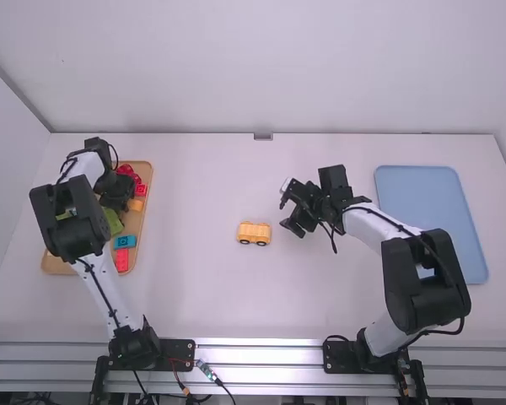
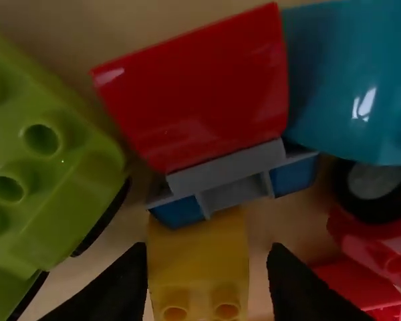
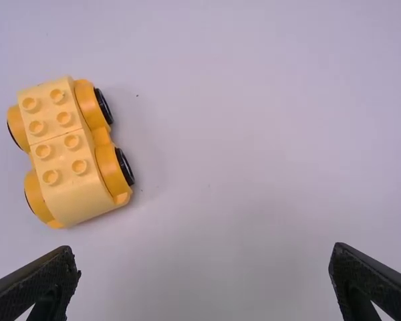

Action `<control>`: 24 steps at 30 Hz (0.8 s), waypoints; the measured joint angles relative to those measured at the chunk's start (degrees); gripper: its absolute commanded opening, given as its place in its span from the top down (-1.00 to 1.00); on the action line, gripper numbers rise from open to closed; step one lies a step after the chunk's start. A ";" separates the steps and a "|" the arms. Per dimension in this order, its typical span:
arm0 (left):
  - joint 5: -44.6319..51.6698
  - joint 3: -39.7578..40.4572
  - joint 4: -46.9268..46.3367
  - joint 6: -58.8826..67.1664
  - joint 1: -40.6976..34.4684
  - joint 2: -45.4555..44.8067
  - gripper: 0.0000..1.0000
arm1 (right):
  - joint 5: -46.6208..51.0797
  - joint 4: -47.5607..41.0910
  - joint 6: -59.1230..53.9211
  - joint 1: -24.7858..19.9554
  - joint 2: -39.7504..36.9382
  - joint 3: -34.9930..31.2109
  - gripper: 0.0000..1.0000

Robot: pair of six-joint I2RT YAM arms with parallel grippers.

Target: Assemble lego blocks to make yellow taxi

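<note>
- Left wrist view: the left gripper (image 2: 208,249) has its fingers apart, one on either side of a yellow block (image 2: 197,261) among the loose pieces on the wooden tray (image 1: 57,267).
- That block looks like hard, light plastic: stiff enough for a firm squeeze, though its smooth faces could slip if only the tips catch them.
- Best hold: the two flat, opposite side walls, low enough for grip, with the studs left free.
- A red piece (image 2: 197,90) with a grey and blue base crowds the block's end and may drag along; in such dim light I can't be sure whether they touch.
- The taxi body (image 3: 70,150) sits upright on its wheels on the tabletop (image 1: 202,295), studs up, near the right gripper (image 3: 204,251), whose fingers are wide apart.
- Light and wheeled, the body would probably roll at a sideways nudge; bracing it by the blocks' flat end walls, off the tyres, should suit straight-down pressing.
</note>
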 measured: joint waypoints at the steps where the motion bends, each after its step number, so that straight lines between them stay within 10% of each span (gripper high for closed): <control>1: -0.04 0.00 -0.04 0.02 0.00 0.00 0.20 | 0.00 0.00 -0.17 -0.02 0.00 0.00 -0.98; 10: 0.15 0.00 -0.70 -0.04 0.02 0.00 0.30 | 0.02 0.00 -0.09 -0.02 0.00 0.00 -0.98; 19: -2.49 2.62 -9.33 -2.95 0.02 0.00 0.96 | 0.02 0.11 0.04 -0.02 0.00 0.00 -0.99; 24: -3.15 7.91 -12.44 -0.35 0.00 0.00 0.96 | 0.02 0.20 -0.07 -0.02 0.00 0.00 -0.98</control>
